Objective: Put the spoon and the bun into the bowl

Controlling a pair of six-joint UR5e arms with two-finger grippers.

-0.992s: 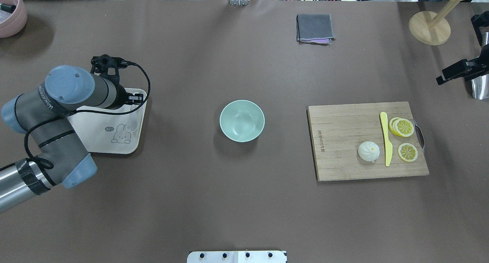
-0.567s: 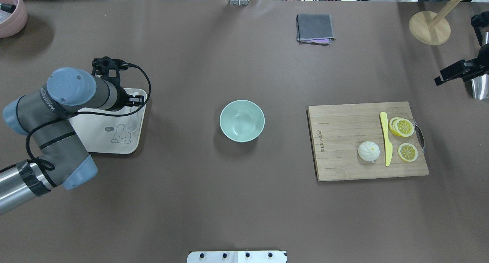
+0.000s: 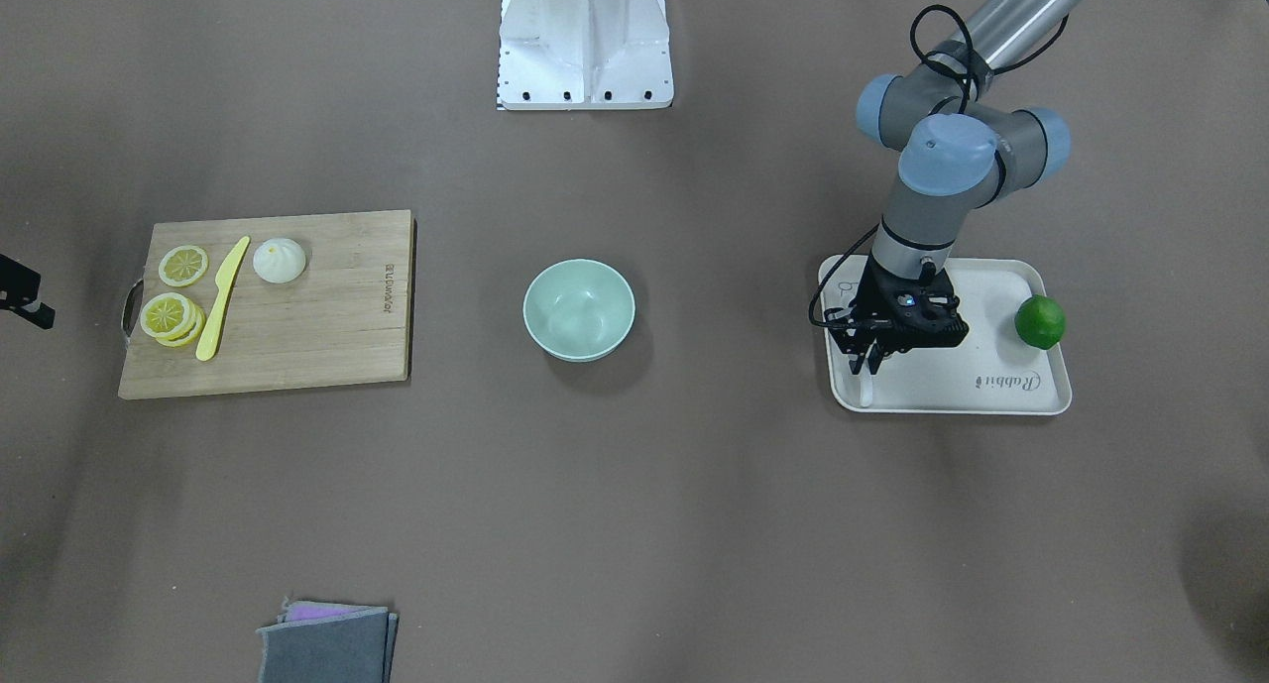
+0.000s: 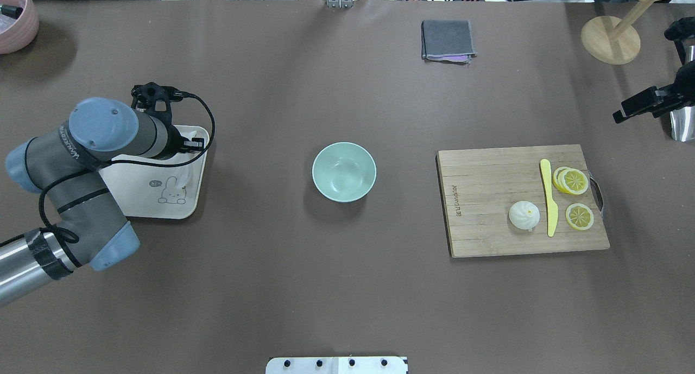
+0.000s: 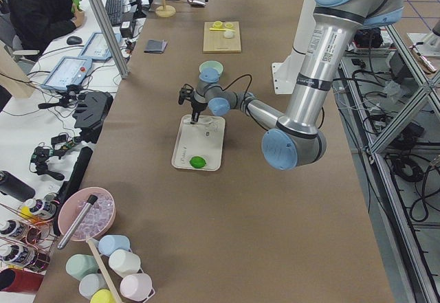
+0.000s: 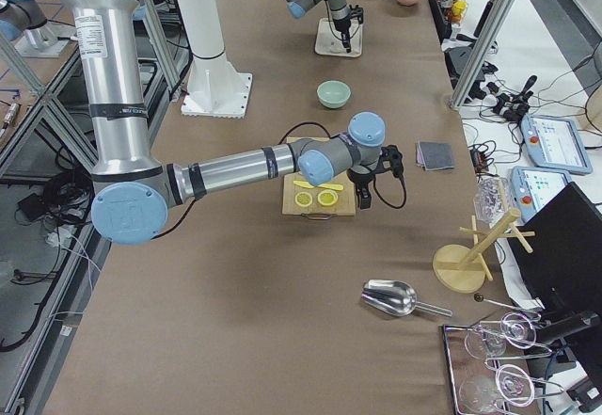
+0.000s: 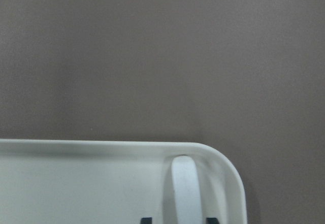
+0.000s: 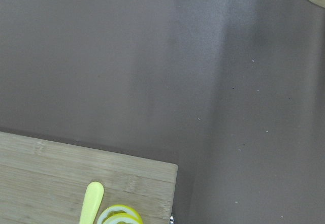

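Bench [image 4: 347, 287]: brown mat; in the overhead view the tray [image 3: 991, 391] lay at 9 o'clock of the bowl [image 4: 343, 171] and the cutting board [image 4: 478, 200] at 3 o'clock.
Spoon [image 7: 184, 188]: lay flat along the tray's 3 o'clock edge, handle end toward 12 o'clock, near the corner.
Left end effector [image 3: 870, 364]: spread, fingers straddling the handle with a gap each side; no pinch yet.
Spoon handling: probably light, stiff, glossy and so slippery; best pinched across the narrow handle, squarely.
Bun [image 4: 524, 215]: sat on the board, well apart from the bowl.
Bun handling: looked soft and round; best gripped gently across its widest part, from above.
Right end effector [image 6: 363, 199]: hung near the board's far edge; spread wide.
Bowl: held neither item.
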